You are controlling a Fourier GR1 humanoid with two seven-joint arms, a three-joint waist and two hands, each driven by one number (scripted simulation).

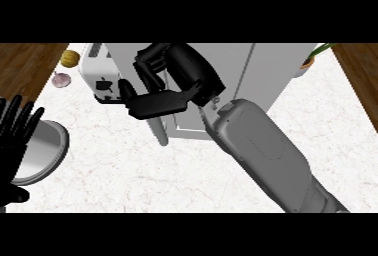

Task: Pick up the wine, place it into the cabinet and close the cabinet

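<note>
The right robot hand (pixel 184 70) is seen over the left half of the white cabinet (pixel 251 70), with its fingers (pixel 148 62) bent inward and the thumb set out below them; nothing is seen clasped between them. Its lower part overlaps the top of a narrow grey panel (pixel 160 134) that juts from the cabinet's front and appears to be the door viewed edge-on, though contact cannot be confirmed. The hand is carried by the grey forearm (pixel 266 150), which runs up from the lower right across the cabinet's front corner. The wine cannot be made out; whether it is hidden behind the hand or inside the cabinet cannot be told. Just left of the hand a white toaster (pixel 96 75) stands on the pale marbled surface (pixel 148 180), with a small yellow item (pixel 70 57) and a pinkish item (pixel 61 79) further left. A potted plant (pixel 314 57) is placed at the cabinet's far right. The left robot hand (pixel 15 135) rests at the left edge, fingers straight and spread upward, overlapping a metal bowl (pixel 44 150).
</note>
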